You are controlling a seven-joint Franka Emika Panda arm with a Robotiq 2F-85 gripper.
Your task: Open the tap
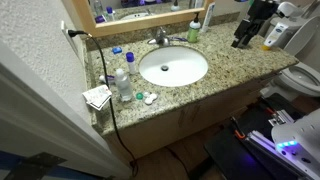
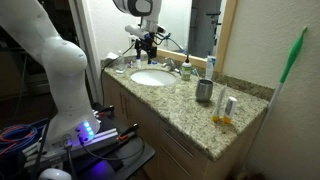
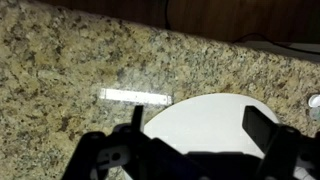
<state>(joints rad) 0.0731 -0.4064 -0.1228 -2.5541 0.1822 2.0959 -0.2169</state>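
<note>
The pincer [image 1: 241, 42] hangs empty with its fingers spread over the granite surface [image 1: 225, 75], just off the basin [image 1: 173, 67] rim. The tap [image 1: 160, 38] stands well apart from it, sideways past the basin's mirror-side edge, and does not show in the wrist view.

The arm [image 2: 55, 70] reaches out; below its wrist the gripper [image 3: 198, 122] points down, fingers [image 3: 262, 124] spread wide.

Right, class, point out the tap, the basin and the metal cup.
tap [image 1: 160, 38]: in an exterior view, its chrome body.
basin [image 1: 173, 67]: in an exterior view, its bare white bowl.
metal cup [image 2: 204, 91]: in an exterior view, its side wall.
</note>
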